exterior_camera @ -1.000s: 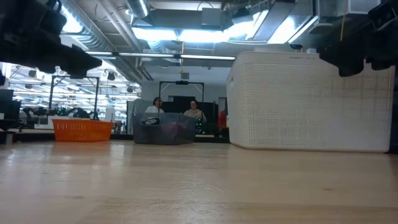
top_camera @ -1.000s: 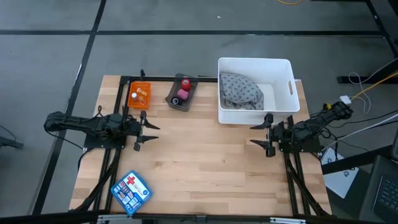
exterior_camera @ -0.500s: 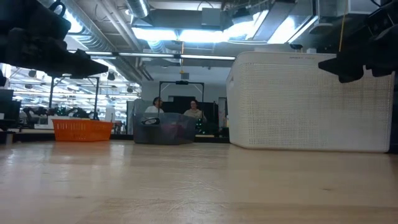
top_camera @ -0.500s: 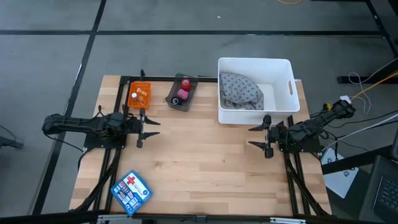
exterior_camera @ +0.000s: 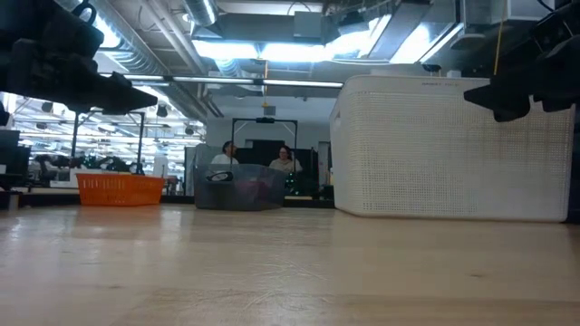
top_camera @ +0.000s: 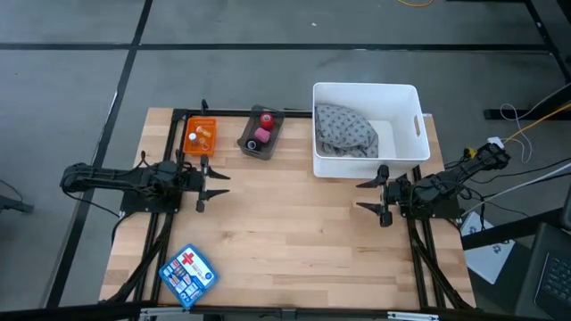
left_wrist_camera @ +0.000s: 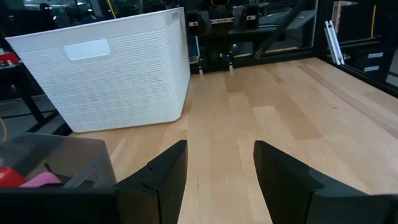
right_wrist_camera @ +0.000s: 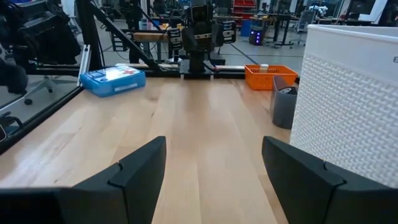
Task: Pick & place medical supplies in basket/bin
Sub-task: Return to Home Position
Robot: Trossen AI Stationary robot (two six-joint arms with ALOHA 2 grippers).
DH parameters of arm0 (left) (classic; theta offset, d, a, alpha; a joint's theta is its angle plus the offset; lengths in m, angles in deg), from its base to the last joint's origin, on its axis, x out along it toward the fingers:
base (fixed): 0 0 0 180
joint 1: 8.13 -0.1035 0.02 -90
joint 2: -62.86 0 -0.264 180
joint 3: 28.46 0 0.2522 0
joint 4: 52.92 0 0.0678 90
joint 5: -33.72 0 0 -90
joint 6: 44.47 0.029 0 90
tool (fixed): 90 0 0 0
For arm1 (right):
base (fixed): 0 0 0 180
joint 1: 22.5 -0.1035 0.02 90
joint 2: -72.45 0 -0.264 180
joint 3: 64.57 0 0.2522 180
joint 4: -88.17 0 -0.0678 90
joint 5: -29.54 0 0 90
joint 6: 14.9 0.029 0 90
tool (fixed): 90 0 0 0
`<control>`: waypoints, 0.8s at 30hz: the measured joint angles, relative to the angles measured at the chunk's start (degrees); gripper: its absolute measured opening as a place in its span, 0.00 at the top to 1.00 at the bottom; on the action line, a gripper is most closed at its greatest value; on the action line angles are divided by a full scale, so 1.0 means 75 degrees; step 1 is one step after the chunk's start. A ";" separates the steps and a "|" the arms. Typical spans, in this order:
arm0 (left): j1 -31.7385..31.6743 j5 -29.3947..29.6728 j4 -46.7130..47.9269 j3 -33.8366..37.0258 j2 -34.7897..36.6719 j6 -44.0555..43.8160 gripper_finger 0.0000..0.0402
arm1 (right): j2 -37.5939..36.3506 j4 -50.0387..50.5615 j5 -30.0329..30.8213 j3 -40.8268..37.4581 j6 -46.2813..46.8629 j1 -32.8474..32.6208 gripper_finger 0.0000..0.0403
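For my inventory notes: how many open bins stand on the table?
3: a small orange bin at back left, a dark bin beside it, a large white bin at back right.

Wide bare strip of table (top_camera: 294, 241) lies open across the middle, between left gripper (top_camera: 212, 185) and right gripper (top_camera: 364, 196). Both sit at the side edges, fingers spread, raised off the wood. Far edge is crowded: orange basket (top_camera: 190, 150), dark bin (top_camera: 246, 141) near it, then tall-walled white bin (top_camera: 366, 87). Narrow gaps between the three, the widest between dark bin and white bin. White bin's near wall stands just beside the right gripper, tight there. Blue first-aid box (top_camera: 188, 274) takes the near left corner. Black frame rails (top_camera: 165, 236) run along both sides under the arms. Near right corner and near edge are free wood.
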 joint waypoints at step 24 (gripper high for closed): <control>0.0004 0.0009 -0.0049 0.0000 0.0003 -0.0119 0.55 | 0.0000 -0.0003 0.0001 0.0000 0.0015 0.0000 0.34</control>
